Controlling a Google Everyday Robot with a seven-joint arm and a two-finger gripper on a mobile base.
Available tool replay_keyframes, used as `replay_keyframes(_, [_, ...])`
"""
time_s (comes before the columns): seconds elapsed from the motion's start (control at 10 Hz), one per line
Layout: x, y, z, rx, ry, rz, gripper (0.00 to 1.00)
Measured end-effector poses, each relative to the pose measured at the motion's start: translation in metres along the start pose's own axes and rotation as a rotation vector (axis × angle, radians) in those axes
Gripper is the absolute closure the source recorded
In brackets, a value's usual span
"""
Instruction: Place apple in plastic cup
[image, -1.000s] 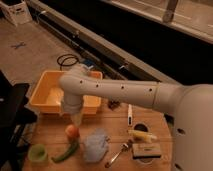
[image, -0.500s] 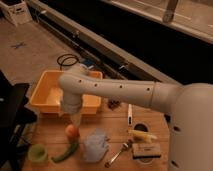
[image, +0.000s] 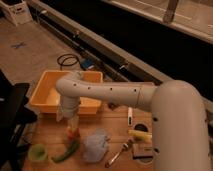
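Note:
The apple (image: 73, 133) is a small orange-red fruit on the wooden table, left of centre. My gripper (image: 71, 126) hangs straight down from the white arm, directly over the apple, still a little above its top. The light green plastic cup (image: 37, 152) stands upright at the table's front left corner, down and to the left of the apple and well apart from it. It looks empty.
A big yellow tub (image: 47, 100) stands behind the gripper. A green pepper (image: 67, 151) lies between apple and cup. A crumpled clear plastic thing (image: 95, 145), a spoon (image: 119, 152), a yellow item (image: 140, 134) and a dark cup (image: 143, 126) lie to the right. A black chair (image: 12, 107) is at the left.
The gripper has dropped slightly closer onto the apple. The apple, the cup and the other things have not moved.

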Motion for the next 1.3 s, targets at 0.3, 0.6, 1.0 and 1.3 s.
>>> replay_keyframes(0.3, [0.004, 0.001, 0.017, -0.035, -0.039, 0.002, 0.35])
replay_keyframes(0.6, [0.007, 0.005, 0.038, -0.063, -0.086, 0.011, 0.35])
replay_keyframes(1.0, [0.015, 0.011, 0.054, -0.088, -0.123, 0.03, 0.35])
replay_keyframes(1.3, [0.021, 0.013, 0.069, -0.108, -0.158, 0.041, 0.37])
